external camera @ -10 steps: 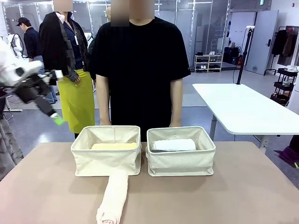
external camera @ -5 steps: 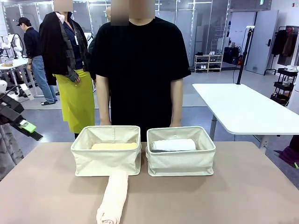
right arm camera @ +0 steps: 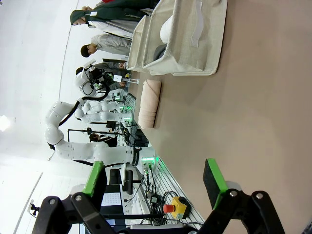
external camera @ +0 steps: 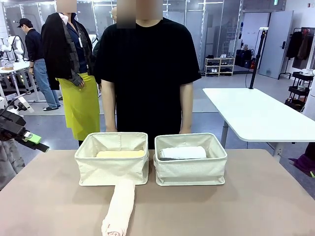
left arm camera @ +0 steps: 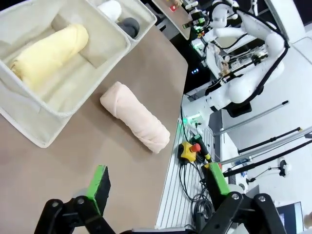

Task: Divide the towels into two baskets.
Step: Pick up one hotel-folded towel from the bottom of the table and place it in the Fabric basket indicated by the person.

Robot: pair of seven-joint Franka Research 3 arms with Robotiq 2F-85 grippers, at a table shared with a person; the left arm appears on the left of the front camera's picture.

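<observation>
The table (external camera: 275, 206) is shared with a person (external camera: 147, 73) standing at its far side behind two baskets set side by side. In the left basket (external camera: 112, 169) the yellow towel (external camera: 120, 154) lies rolled up; in the right basket (external camera: 191, 171) the white towel (external camera: 183, 153) is seen, and the end of the grey towel (left arm camera: 129, 25) shows beside it in the left wrist view. The pink towel (external camera: 119, 209) is left on the table in front, its far end touching or nearly touching the left basket's front wall, its near end towards the robot. Three of four towels are thus judged placed, and an even split would be reached by putting the pink one in with the yellow. The left gripper (external camera: 30, 139) is held off the table's left edge, well apart from the pink towel, its fingers spread wide and nothing between them, as is plain from its own wrist view (left arm camera: 156, 187). The right gripper (right arm camera: 155, 178) is likewise held with fingers apart and empty, above bare table, with the pink towel and a basket farther off.
</observation>
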